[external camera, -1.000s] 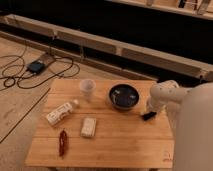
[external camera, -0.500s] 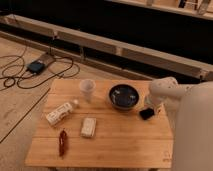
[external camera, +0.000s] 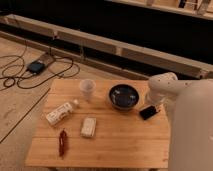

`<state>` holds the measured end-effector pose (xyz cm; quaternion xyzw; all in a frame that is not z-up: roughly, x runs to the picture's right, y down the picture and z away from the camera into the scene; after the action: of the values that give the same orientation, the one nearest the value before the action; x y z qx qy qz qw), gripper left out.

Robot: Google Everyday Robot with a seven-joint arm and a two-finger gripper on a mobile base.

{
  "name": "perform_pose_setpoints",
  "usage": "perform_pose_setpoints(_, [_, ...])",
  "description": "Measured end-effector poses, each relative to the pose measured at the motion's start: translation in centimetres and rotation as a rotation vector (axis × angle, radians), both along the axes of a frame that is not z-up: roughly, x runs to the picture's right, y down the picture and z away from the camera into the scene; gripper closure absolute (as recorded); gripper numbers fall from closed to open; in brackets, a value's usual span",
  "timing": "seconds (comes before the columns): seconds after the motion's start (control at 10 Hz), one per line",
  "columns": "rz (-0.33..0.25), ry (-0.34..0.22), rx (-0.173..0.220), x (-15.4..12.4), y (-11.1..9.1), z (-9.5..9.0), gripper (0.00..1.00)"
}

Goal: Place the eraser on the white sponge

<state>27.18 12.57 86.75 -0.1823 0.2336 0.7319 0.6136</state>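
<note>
On the wooden table (external camera: 120, 145), a round dark bowl (external camera: 123, 96) sits far-centre. Just left of it stands an upright pale plastic cup (external camera: 87, 90); what either holds cannot be told. The flat black rectangular eraser (external camera: 147, 113) is right of the bowl, its long axis running near-left to far-right. The gripper (external camera: 152, 106) is at it; its grip cannot be told. The cream rectangular sponge (external camera: 89, 127) lies well apart, near-left.

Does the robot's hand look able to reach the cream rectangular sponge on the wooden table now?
Probably yes. The hand is at the table's right side, by the flat black eraser. The cream rectangular sponge lies further left, and only bare wood shows between them; the dark round bowl sits farther back.
</note>
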Motion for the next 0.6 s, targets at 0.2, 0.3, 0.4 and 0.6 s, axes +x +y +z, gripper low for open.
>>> perform_pose_setpoints(0.2, [-0.022,0.01,-0.014,-0.4,-0.3,0.5,0.34])
perform_pose_setpoints(0.3, [-0.034,0.015,-0.024,-0.5,-0.4,0.9,0.34])
perform_pose_setpoints(0.4, [-0.046,0.02,-0.035,-0.6,-0.4,1.3,0.34])
perform_pose_setpoints(0.6, [-0.068,0.027,-0.055,-0.6,-0.1,1.9,0.34])
